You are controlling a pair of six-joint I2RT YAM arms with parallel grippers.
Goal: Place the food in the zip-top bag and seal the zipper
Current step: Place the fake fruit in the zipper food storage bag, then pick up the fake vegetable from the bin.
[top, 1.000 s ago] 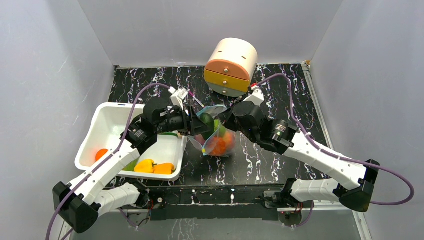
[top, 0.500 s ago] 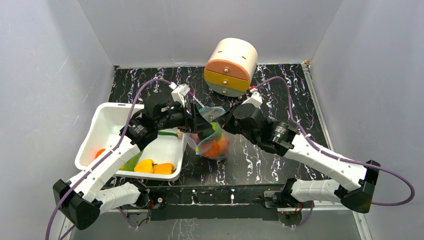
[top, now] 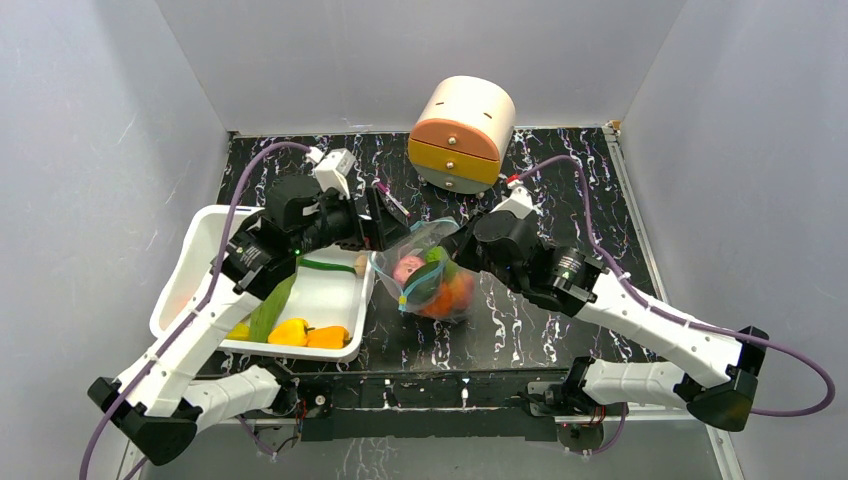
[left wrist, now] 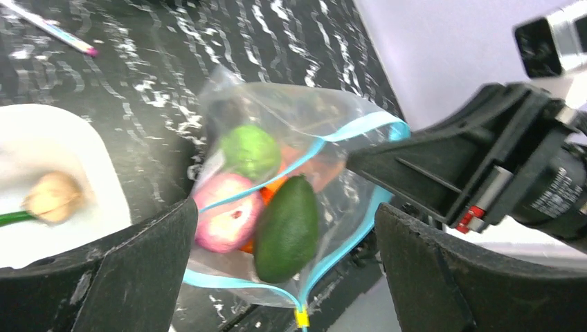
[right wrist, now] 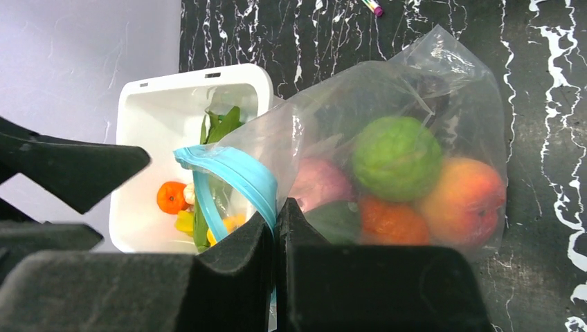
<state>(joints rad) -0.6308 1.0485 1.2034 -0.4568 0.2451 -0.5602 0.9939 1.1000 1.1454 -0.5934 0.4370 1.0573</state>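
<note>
The zip-top bag [top: 432, 285] lies on the black table with its mouth toward the white tub. Inside it I see food: a dark green avocado [left wrist: 287, 228], a pink fruit [left wrist: 223, 223], a green round fruit [right wrist: 396, 158], an orange [right wrist: 387, 221] and a peach-red fruit [right wrist: 462, 200]. The zipper [left wrist: 360, 128] gapes open, its yellow slider [left wrist: 301, 318] at the near corner. My left gripper [top: 388, 228] hangs open just outside the mouth, holding nothing. My right gripper [right wrist: 275, 207] is shut on the bag's blue rim.
The white tub [top: 200, 258] at left holds two yellow peppers [top: 290, 332], a long green leaf [top: 270, 305], a small orange fruit [right wrist: 169, 197] and a pale bulb [left wrist: 52, 197]. A round cream drawer unit [top: 462, 132] stands behind. A pink-tipped pen [left wrist: 52, 28] lies nearby.
The left gripper opened and released the dark green avocado, which dropped into the bag. That gripper then drew back to the left. The right gripper kept its hold on the rim.
</note>
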